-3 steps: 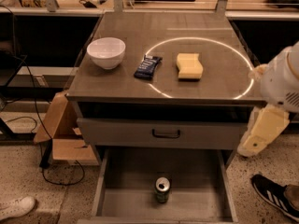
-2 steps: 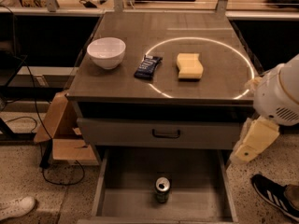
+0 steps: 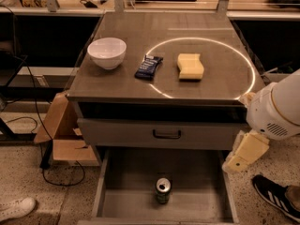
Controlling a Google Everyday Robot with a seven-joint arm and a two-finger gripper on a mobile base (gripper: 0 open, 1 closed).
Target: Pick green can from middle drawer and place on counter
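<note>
While the middle drawer (image 3: 126, 182) stands pulled out at the bottom of the view, the green can (image 3: 163, 190) stands upright on its bare grey floor, roughly midway between the side walls and nearer the front edge, touching neither wall. Its silver top with pull-tab faces up. The hand (image 3: 240, 159) is the cream-coloured part hanging below the white arm housing (image 3: 276, 109) at the right. It sits just outside the drawer's right wall, tilted down and to the left, and is well apart from the can. Whether the hand is spread or pressed together cannot be told. It holds nothing visible. Above the open drawer, a grey drawer front (image 3: 122, 134) with a dark bar handle (image 3: 167, 134) is shut. The table (image 3: 140, 32) carries a white bowl (image 3: 107, 52) at the left, a dark blue snack wrapper (image 3: 148, 67) beside it, and a yellow sponge (image 3: 190, 66) inside the white circle (image 3: 253, 74). A cardboard box (image 3: 61, 135) leans against the cabinet's left side.
</note>
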